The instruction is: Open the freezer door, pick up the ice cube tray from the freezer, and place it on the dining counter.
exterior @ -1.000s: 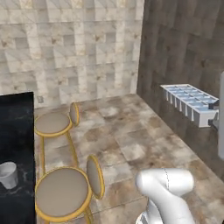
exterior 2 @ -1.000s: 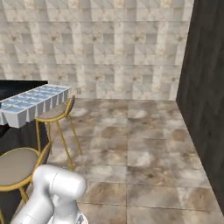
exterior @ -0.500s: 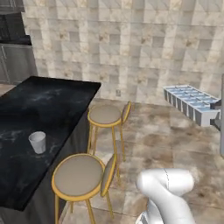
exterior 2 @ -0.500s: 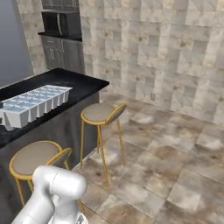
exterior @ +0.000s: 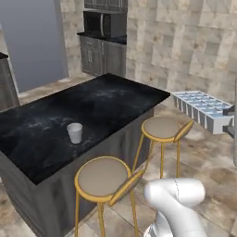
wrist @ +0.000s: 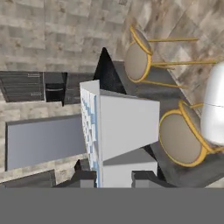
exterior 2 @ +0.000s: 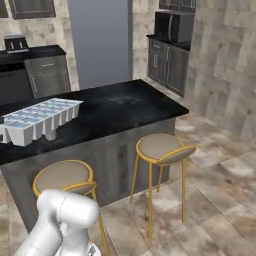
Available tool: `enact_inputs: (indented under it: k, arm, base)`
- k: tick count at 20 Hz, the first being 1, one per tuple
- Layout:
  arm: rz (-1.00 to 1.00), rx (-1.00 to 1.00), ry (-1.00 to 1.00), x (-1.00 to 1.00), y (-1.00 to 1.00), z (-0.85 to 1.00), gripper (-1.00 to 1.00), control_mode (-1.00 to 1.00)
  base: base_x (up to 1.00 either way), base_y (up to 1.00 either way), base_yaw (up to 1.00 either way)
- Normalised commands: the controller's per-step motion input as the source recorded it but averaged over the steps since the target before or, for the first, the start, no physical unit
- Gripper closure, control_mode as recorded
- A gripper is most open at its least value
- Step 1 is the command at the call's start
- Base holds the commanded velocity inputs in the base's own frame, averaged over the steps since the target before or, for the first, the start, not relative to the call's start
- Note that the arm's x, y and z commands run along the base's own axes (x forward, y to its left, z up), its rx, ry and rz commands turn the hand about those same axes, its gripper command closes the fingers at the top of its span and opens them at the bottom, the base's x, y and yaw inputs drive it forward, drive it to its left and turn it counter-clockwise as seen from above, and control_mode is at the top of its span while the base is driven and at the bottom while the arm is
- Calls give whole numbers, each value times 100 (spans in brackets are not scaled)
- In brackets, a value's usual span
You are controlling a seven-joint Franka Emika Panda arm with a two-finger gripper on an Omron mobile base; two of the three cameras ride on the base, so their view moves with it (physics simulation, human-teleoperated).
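Observation:
The pale blue-white ice cube tray (exterior: 202, 108) hangs level in the air, right of the dining counter (exterior: 51, 115) and above the floor. My gripper (exterior: 230, 126) is shut on its near end at the right edge of the left base view. From the right base view the tray (exterior 2: 41, 117) overlaps the counter's black marble top (exterior 2: 117, 102), with the gripper (exterior 2: 2, 133) at the left edge. In the hand view the tray (wrist: 124, 129) stands between the fingertips (wrist: 85, 178), and the counter (wrist: 106, 72) lies beyond it.
A white cup (exterior: 74, 133) stands on the counter top. Two gold-legged stools (exterior: 102, 178) (exterior: 163, 129) stand along the counter's near side. Behind the counter are a tall flat grey panel (exterior: 39, 41), grey cabinets and a black microwave (exterior: 102, 23). Tiled floor lies open to the right (exterior 2: 220, 190).
The whole picture has swung round as the base turned: the rest of the counter and the back wall of the kitchen have come into view. The tray stays held in the gripper.

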Motion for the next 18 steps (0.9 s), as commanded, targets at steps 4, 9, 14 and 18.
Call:
enact_inputs:
  k: [4, 9, 14, 18]
  arm:
    - [0, 0, 0, 0, 0, 0, 100, 100]
    - [0, 0, 0, 0, 0, 0, 100, 100]
    - [0, 0, 0, 0, 0, 0, 100, 100]
    - [0, 0, 0, 0, 0, 0, 100, 100]
  base:
    - [0, -84, 68]
    - [0, -100, 58]
    - [0, -100, 44]
    - [14, -99, 31]
